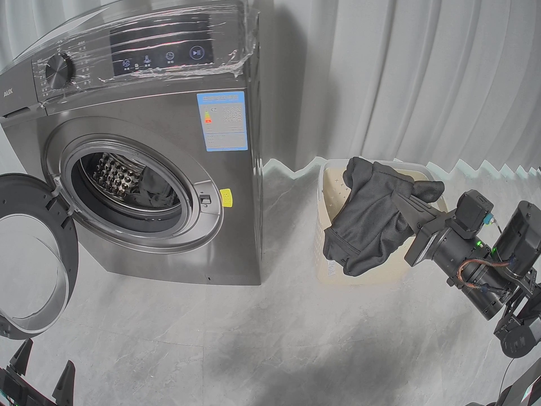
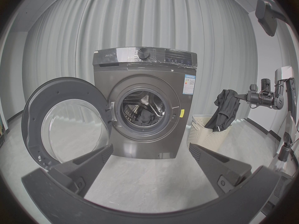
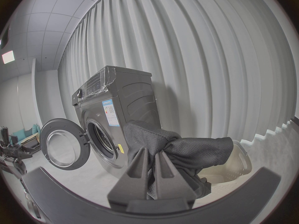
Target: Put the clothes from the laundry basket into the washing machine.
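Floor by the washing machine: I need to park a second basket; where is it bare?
Bare grey floor lies before the washing machine, between its open door and the laundry basket. Crowded: over the basket, where the right gripper holds a black garment.

Downward head view, 2 level wrist views; common washing machine (image 1: pixel 146 119)

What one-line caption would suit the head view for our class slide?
Right gripper holds a dark garment above the laundry basket beside a washing machine with its door open.
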Motion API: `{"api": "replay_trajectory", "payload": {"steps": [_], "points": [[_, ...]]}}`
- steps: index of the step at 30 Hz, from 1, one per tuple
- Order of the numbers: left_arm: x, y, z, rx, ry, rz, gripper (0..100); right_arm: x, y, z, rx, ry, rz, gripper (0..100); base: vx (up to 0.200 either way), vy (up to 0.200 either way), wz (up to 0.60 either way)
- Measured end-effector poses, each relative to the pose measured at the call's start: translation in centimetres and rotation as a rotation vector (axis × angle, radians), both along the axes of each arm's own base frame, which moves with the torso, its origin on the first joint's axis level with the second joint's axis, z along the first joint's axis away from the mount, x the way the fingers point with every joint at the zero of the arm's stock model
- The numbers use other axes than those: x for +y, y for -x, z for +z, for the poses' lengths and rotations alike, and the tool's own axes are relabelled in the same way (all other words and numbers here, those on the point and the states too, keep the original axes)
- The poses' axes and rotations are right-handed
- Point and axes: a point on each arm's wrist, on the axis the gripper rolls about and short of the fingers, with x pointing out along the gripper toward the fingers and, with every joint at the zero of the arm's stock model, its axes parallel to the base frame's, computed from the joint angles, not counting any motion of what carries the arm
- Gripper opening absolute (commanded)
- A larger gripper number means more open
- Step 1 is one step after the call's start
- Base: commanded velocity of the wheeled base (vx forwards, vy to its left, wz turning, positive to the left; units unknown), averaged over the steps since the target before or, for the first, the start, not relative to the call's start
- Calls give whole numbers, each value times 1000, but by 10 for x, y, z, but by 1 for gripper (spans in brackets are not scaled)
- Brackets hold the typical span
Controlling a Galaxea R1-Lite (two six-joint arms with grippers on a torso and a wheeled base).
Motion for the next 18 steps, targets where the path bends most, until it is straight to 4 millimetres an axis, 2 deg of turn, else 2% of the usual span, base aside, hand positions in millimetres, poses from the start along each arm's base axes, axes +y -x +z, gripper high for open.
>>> {"api": "replay_trajectory", "payload": {"steps": [2, 8, 18], "points": [[0, 0, 0, 1, -1, 0, 100, 1, 0, 0, -1, 0, 6, 0, 0, 200, 0], [0, 0, 0, 1, -2, 0, 100, 1, 1, 1, -6, -3, 12, 0, 0, 0, 0], [0, 0, 0, 0, -3, 1, 100, 1, 1, 3, -13, -8, 10, 0, -200, 0, 0]]}}
